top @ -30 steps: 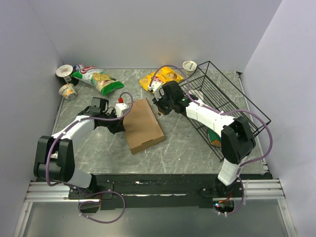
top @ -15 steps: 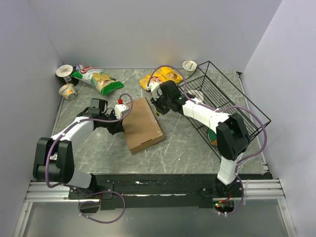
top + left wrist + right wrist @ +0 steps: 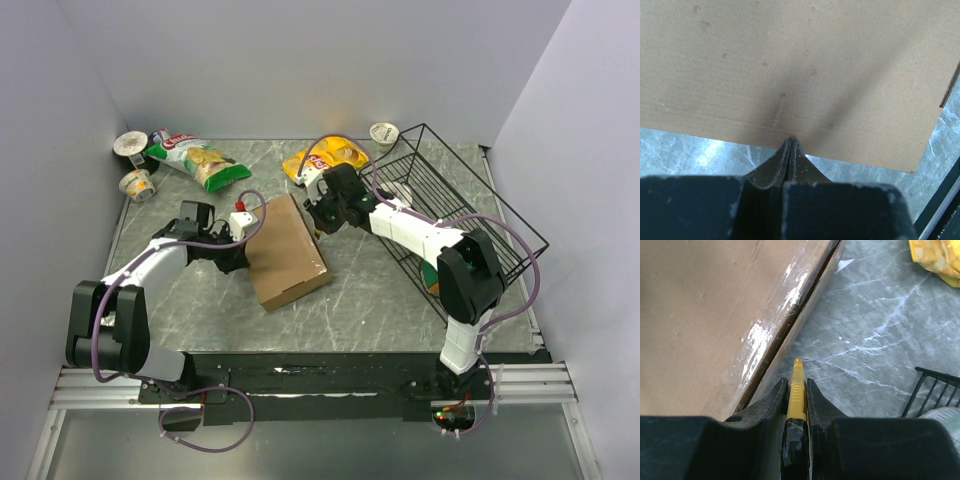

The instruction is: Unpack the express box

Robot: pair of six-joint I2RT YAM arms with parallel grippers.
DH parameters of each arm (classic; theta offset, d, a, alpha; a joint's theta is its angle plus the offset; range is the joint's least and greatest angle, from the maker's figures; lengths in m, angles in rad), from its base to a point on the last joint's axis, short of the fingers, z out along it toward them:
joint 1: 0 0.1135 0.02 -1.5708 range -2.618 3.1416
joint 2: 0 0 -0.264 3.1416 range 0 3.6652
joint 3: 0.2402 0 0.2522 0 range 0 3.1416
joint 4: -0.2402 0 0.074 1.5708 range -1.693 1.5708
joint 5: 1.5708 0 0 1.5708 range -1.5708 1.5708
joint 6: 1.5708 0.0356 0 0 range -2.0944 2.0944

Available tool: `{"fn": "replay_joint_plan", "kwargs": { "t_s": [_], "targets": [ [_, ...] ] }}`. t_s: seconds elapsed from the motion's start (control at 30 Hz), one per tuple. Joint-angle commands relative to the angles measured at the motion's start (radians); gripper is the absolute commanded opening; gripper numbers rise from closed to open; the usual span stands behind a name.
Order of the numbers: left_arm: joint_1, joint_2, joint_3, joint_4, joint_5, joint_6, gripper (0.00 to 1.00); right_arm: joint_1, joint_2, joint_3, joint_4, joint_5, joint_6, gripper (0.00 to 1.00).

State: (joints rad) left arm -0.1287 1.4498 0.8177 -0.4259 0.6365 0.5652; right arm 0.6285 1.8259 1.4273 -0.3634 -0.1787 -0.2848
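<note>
Looking down, we see the flat brown cardboard express box (image 3: 288,252) lying in the middle of the grey marbled surface (image 3: 380,300), between both arms. The left hand (image 3: 790,142), fingers pressed together, touches its left edge. The right hand (image 3: 797,387) is clamped on a thin yellow tool (image 3: 797,371), whose tip is just beside the box's right edge.

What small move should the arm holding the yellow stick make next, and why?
Probably the right gripper should nudge its yellow tool into the dark lid seam of the express box: the tip sits just beside that gap, while the shut left gripper touches the opposite edge.
</note>
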Motion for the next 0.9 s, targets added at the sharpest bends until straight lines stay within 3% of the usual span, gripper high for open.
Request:
{"fn": "replay_joint_plan", "kwargs": {
  "t_s": [0.0, 0.27, 0.87],
  "targets": [
    [0.032, 0.130, -0.133, -0.126, -0.345, 0.087, 0.01, -0.003, 0.003, 0.027, 0.000, -0.053, 0.018, 0.00],
    [0.032, 0.148, -0.103, -0.120, -0.330, 0.058, 0.01, 0.007, 0.035, 0.116, -0.042, -0.289, 0.067, 0.00],
    [-0.015, 0.156, 0.052, -0.116, -0.195, -0.086, 0.01, 0.059, 0.044, 0.226, -0.042, -0.328, 0.101, 0.00]
  ]
}}
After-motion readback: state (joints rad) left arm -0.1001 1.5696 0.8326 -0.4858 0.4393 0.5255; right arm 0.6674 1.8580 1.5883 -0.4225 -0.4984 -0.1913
